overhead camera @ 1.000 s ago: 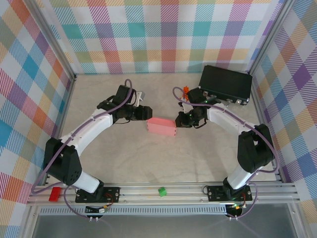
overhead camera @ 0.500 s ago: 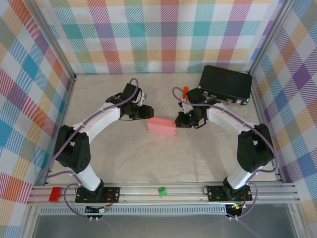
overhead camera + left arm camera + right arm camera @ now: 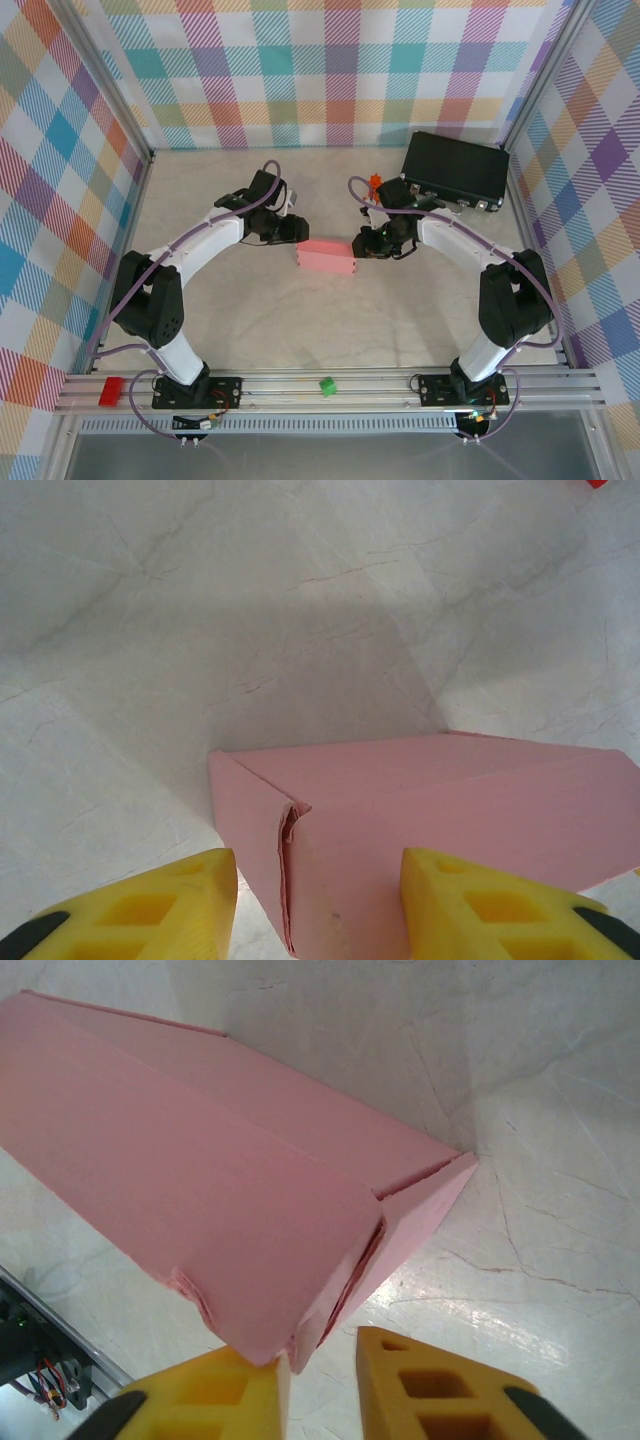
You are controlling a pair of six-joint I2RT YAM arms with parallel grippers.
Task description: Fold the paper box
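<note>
Now, step in hand: judged to be the final closing of the ends; the paper box (image 3: 326, 256) already reads as a closed rectangular form.
Box position: lying on the surface (image 3: 300, 330), mid-way between the two arms, long axis running from one arm to the other.
Left tool (image 3: 292, 230): fingers apart, straddling the left end of the box. In the wrist view one finger stands clear of the card; the other is close to the long face, contact uncertain.
Left end: flap folded in, seam a little crumpled, a small slit at the corner.
Right tool (image 3: 362, 243): fingers narrowly apart at the lower corner of the right end, not clamped on the card as far as seen. One finger is touching or just under that corner; cannot tell which.
Right end: flap turned in but not flush, a dark slit along its edge.
Next move calls for: pressing the right end flap home while the left tool braces the far end. Light force, as thin card buckles.
Risk: an unbraced push may slide the box.
</note>
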